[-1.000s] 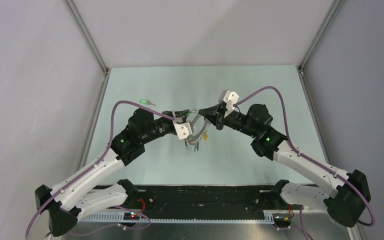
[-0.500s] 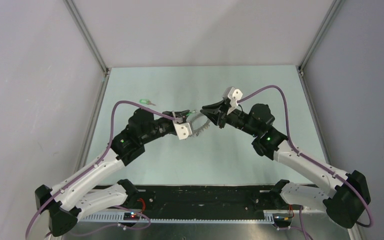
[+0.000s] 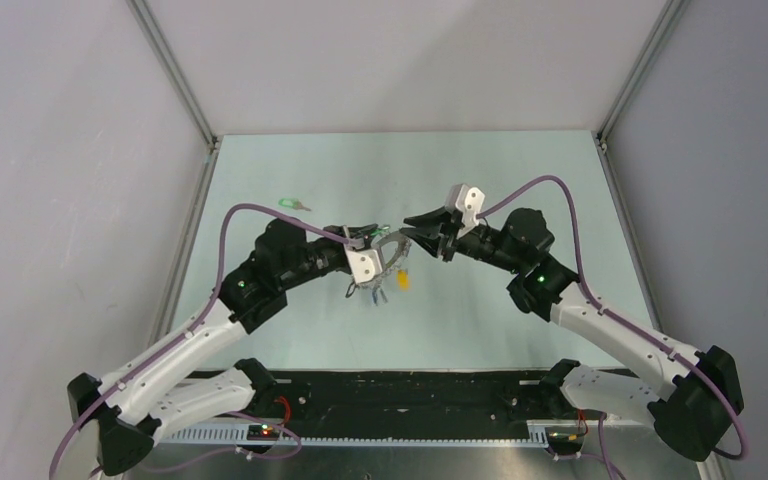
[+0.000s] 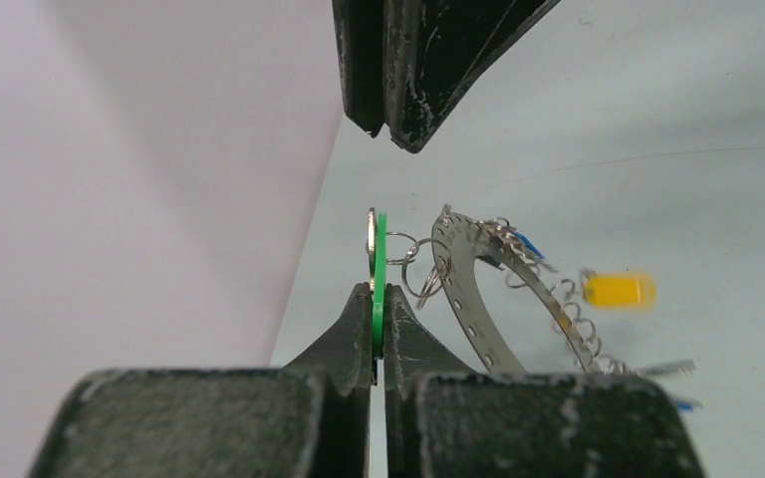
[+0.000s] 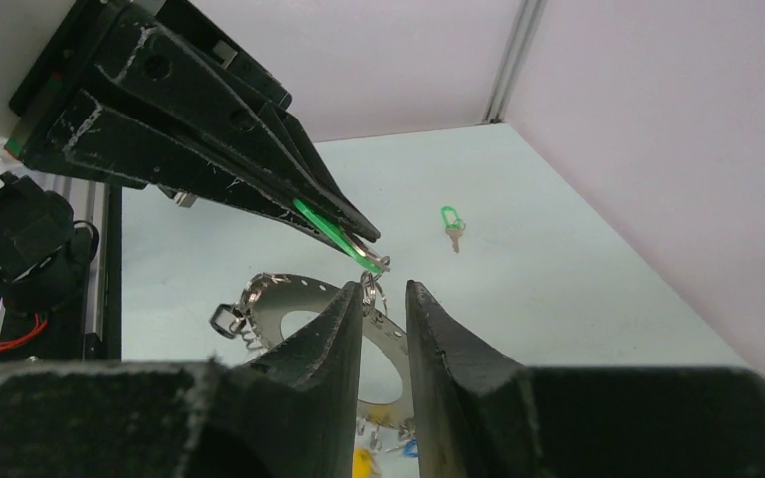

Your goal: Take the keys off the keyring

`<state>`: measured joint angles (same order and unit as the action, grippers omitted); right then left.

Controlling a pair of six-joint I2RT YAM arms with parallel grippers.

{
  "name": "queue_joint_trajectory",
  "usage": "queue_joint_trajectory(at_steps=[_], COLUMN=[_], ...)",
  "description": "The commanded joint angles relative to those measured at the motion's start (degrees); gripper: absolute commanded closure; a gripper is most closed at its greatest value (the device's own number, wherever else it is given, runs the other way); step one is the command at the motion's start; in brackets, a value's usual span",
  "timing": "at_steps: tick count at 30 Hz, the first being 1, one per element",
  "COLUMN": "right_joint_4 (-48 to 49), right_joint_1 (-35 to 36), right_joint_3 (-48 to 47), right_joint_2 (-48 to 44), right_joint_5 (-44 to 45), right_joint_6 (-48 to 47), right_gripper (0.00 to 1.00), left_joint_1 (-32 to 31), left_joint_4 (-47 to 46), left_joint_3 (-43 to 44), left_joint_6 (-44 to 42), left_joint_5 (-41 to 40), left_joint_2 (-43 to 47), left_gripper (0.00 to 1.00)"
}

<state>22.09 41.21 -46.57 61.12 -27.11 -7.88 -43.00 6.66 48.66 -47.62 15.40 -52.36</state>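
The left end effector (image 4: 377,295) pinches a green key (image 4: 381,254), and the keyring (image 4: 465,282) dangles from it above the desk (image 3: 460,325). The right end effector (image 5: 377,294), narrowly parted and empty, should probably clamp the ring's band, then pull steadily away without twisting.
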Motion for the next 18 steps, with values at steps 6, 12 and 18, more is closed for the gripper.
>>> queue_joint_trajectory(at_steps=[6, 12, 18], right_joint_4=[0.6, 1.2, 3.8], right_joint_1=[-0.2, -0.2, -0.2], right_joint_3=[0.1, 0.1, 0.1], right_joint_2=[1.1, 3.3, 5.1], right_joint_5=[-5.8, -7.3, -6.2], right_joint_6=[-6.0, -8.6, -9.4], right_gripper=[0.67, 0.66, 0.66], left_joint_1=[0.1, 0.1, 0.1], left_joint_4=[-4.1, -4.1, -4.1], left_joint_3=[1.2, 1.1, 1.0], left_joint_6=[-0.6, -0.6, -0.9], left_joint_5=[1.6, 2.2, 3.2], left_joint_2=[2.2, 2.4, 2.8], left_gripper=[1.0, 1.0, 1.0])
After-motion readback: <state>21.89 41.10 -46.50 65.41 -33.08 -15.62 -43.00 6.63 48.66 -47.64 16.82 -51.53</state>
